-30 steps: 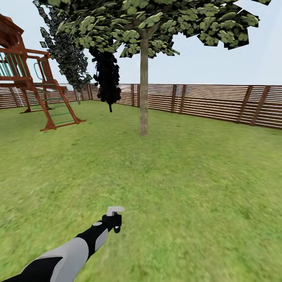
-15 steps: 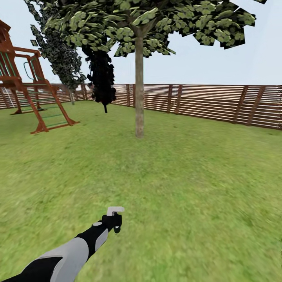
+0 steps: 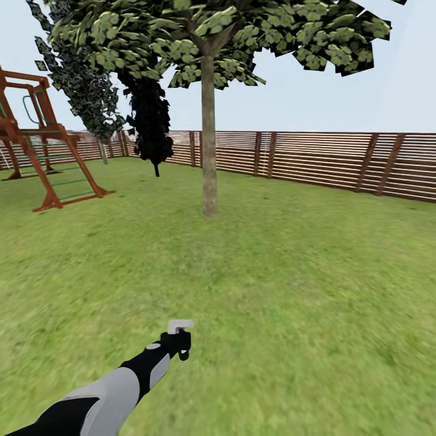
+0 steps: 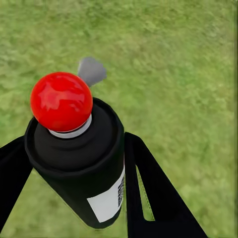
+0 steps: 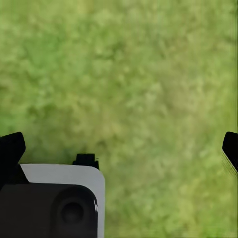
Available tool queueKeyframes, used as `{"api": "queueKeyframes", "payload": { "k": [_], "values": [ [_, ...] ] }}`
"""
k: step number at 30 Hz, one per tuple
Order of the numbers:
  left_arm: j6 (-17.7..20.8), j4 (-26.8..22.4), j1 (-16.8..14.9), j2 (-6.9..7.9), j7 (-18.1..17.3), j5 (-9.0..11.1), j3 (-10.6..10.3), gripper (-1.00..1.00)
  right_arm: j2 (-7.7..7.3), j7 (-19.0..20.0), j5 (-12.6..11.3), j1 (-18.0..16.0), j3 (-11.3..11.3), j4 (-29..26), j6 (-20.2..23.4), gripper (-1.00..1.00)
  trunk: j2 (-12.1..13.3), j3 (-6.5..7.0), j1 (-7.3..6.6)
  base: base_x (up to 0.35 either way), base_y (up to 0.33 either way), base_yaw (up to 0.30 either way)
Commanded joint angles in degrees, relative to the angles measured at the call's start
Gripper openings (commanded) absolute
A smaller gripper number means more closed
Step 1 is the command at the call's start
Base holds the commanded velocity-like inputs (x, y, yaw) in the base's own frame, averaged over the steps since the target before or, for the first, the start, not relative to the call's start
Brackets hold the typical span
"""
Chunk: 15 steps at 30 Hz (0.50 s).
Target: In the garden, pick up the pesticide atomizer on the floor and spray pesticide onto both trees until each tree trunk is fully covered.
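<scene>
**Left pincer carries the atomizer over the lawn, tree ahead**

The left pincer is clamped on the pesticide atomizer, held out low in front of the robot at the end of the black and grey left arm. In the head view the bottle's pale trigger head stands up just above the pincer. In the left wrist view the two black fingers press against either side of the black bottle body, which bears a white label; its round red tip faces the camera and the grey trigger part shows beyond it.

The right pincer hangs over bare grass with its two black fingertips far apart at opposite edges of the right wrist view, spread wide and holding nothing.

Under both arms lies the green lawn of the garden. Well ahead of the atomizer stands one tree, its straight grey-brown tree trunk rising branchless from the grass to a flat canopy of green leaves. Behind it and towards the left stand two dark narrow cypresses. The wooden playset stands at the far left of the lawn. A brown slatted fence runs along the back of the yard under a pale sky
</scene>
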Motion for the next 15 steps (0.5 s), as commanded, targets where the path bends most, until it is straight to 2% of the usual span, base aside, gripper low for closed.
{"api": "queueKeyframes", "payload": {
  "k": [1, 15],
  "values": [
    [-0.18, 0.07, -0.06, -0.14, -0.18, -0.44, 0.5, -1.0, 0.0, -0.24, 0.14, -0.06, 0.19, 0.05, -0.16, 1.0, -0.07, -0.09, 0.05, 0.35, -0.074, 0.0],
    [-0.18, 0.08, -0.05, -0.26, -0.2, -0.47, 0.53, -1.0, 0.0, -0.24, 0.14, -0.04, 0.19, 0.05, -0.16, 1.0, -0.07, 0.23, 0.05, 0.35, -0.061, -0.036]
  ]
}}
